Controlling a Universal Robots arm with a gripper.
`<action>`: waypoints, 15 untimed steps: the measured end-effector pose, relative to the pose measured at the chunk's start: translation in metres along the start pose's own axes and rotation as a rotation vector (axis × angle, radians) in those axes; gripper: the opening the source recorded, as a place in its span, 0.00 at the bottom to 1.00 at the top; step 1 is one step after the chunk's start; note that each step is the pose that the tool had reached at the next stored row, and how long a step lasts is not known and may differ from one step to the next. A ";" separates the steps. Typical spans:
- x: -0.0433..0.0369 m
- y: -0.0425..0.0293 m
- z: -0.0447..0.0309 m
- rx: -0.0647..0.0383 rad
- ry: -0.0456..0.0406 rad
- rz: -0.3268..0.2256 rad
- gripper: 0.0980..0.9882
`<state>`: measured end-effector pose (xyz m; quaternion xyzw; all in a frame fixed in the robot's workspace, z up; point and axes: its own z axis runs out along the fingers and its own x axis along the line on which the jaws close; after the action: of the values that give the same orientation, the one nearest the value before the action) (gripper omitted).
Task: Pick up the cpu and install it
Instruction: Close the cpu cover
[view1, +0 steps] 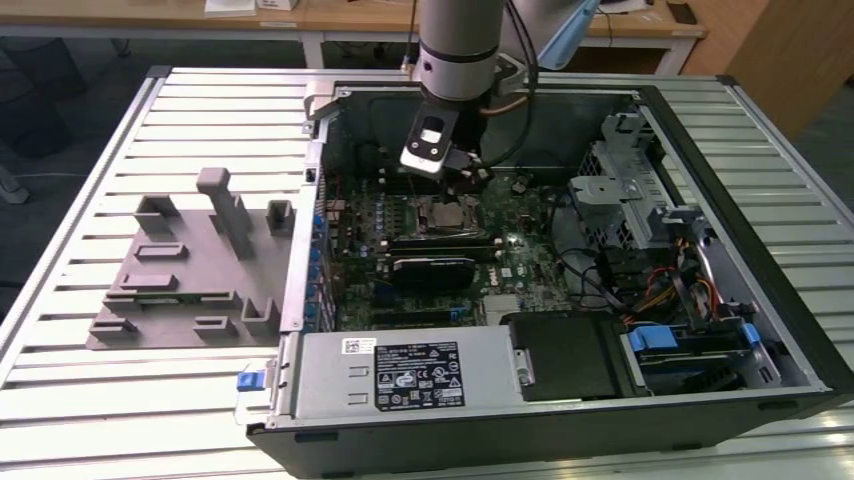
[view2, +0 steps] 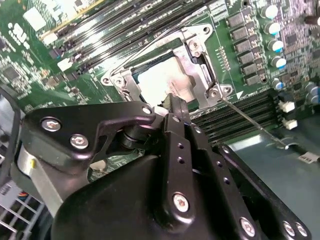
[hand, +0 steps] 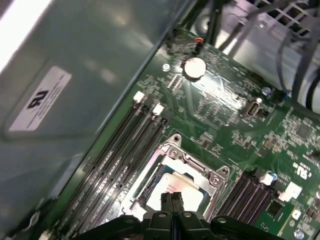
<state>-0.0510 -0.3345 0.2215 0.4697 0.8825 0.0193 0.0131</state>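
Observation:
The cpu (hand: 182, 187) lies flat in the motherboard socket (hand: 199, 167), its silvery top showing inside the metal frame. It also appears in the second wrist view, cpu (view2: 157, 80) within the socket frame (view2: 200, 75). My gripper (hand: 172, 200) hangs just above the cpu's edge with its two black fingers pressed together and nothing between them. In the exterior view the gripper (view1: 463, 175) reaches down into the open computer case, right over the socket (view1: 445, 215).
The grey slotted fixture (view1: 187, 270) sits on the slatted table at the exterior view's left. Inside the case (view1: 747, 250) are memory slots (hand: 125, 150), a power supply (view1: 400, 375), drive cages and cables. A thin socket lever (view2: 250, 122) sticks out beside the frame.

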 end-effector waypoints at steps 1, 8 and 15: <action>0.0000 0.0000 0.0000 0.000 0.0005 -0.016 0.01; 0.0000 0.0000 0.0005 0.001 0.0030 -0.126 0.01; 0.0000 -0.0001 0.0007 0.002 0.0061 -0.223 0.01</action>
<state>-0.0510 -0.3345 0.2208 0.3685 0.9294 0.0184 0.0120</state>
